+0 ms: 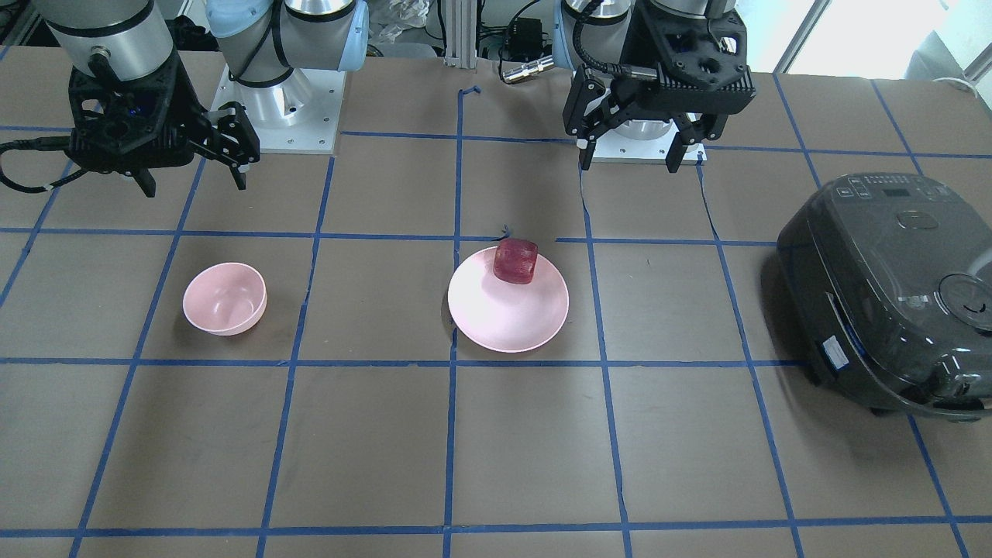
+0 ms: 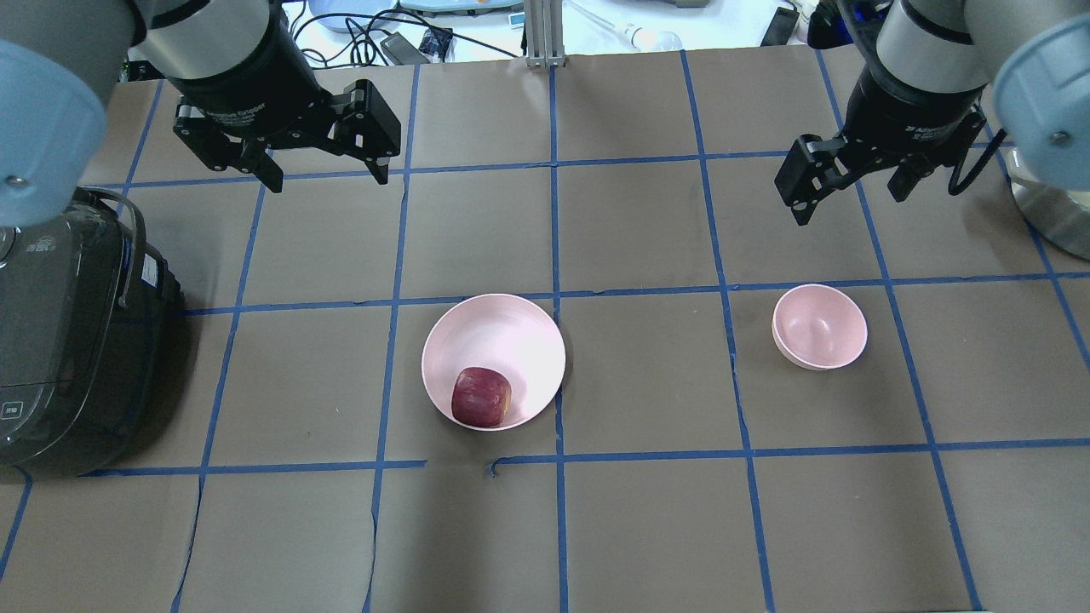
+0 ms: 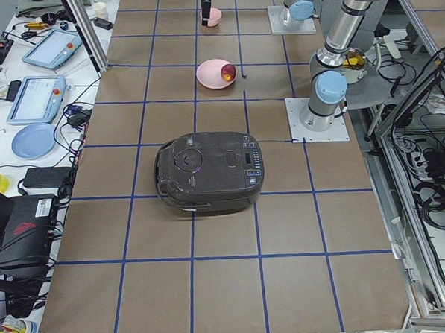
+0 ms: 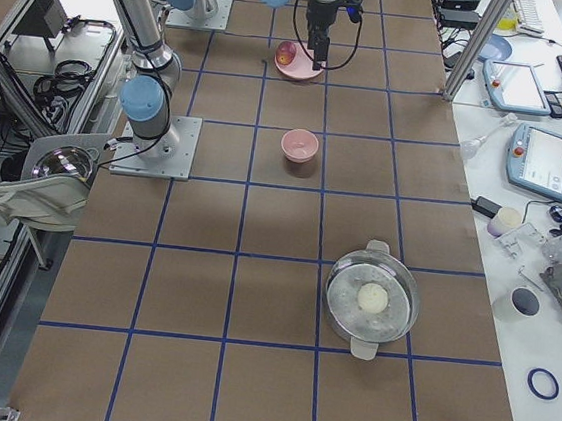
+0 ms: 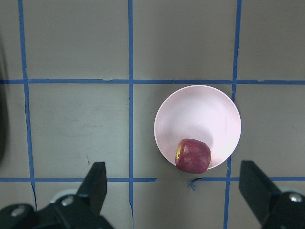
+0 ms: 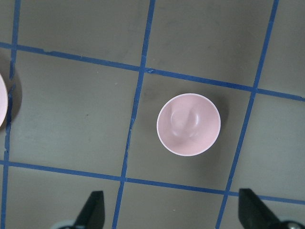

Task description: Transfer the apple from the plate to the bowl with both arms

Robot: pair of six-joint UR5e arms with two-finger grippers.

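Observation:
The dark red apple (image 2: 480, 396) lies on the pale pink plate (image 2: 502, 332), at the rim nearest the robot. It also shows in the front view (image 1: 515, 260) and the left wrist view (image 5: 193, 155). The small pink bowl (image 2: 819, 326) stands empty to the plate's right, and also shows in the right wrist view (image 6: 188, 124). My left gripper (image 2: 328, 179) is open and empty, high above the table beyond and left of the plate. My right gripper (image 2: 850, 204) is open and empty, high beyond the bowl.
A dark grey rice cooker (image 2: 60, 340) sits at the table's left end. A metal pot (image 4: 373, 296) holding a white ball stands at the right end. Blue tape lines grid the brown table (image 2: 647, 511).

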